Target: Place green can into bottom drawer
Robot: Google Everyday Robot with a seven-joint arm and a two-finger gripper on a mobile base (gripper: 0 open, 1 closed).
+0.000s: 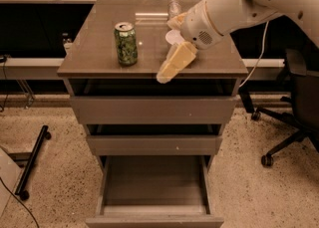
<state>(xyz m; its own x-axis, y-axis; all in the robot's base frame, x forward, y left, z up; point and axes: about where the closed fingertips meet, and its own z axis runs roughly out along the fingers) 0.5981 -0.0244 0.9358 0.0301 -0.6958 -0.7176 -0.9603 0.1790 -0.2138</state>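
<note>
Standing upright on the left of the cabinet top [94, 60], the green can [126, 44] is sitting well above the pulled-out bottom drawer [154, 184]. A white bowl [172, 37] and a glass jar [174, 9] are sitting partly behind the arm [234, 5]. The gripper [165, 75] is hanging over the top's front edge, right of the can and apart from it; it is spread wide open.
</note>
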